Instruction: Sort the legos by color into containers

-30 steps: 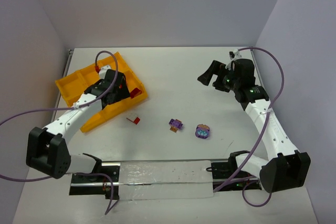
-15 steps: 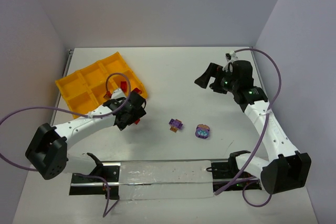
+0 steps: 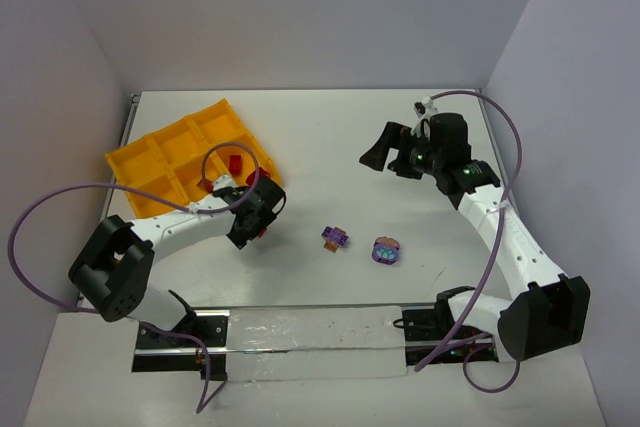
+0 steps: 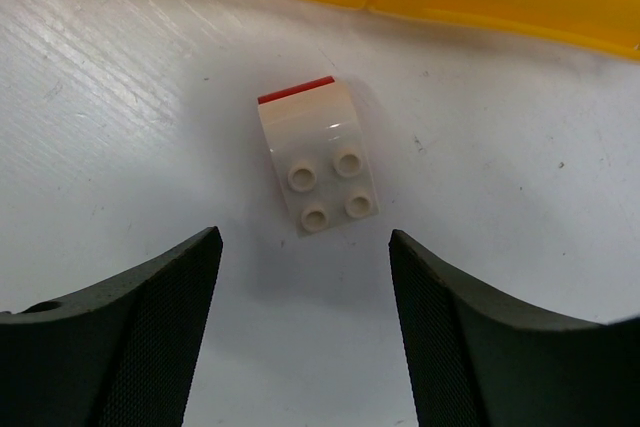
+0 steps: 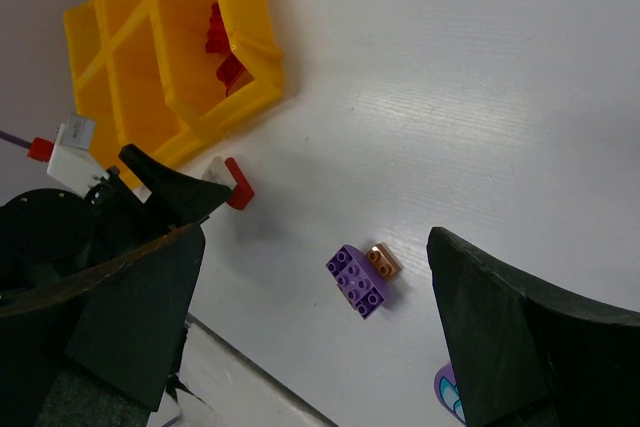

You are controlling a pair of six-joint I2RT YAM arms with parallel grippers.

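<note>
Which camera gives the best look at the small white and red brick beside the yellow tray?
The left wrist view: the white and red brick sits near mid-frame, studs clear. The right wrist view shows it tiny and far off; from above, the left gripper hides nearly all of it.

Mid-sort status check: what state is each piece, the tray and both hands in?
Tray: upright on table.
Red pieces: inside one cell.
Red-white lego: on table, ungripped.
Purple-orange lego: loose on table.
Purple-blue lego: loose on table.
Left hand: open, just short of red-white lego.
Right hand: open, empty.
</note>
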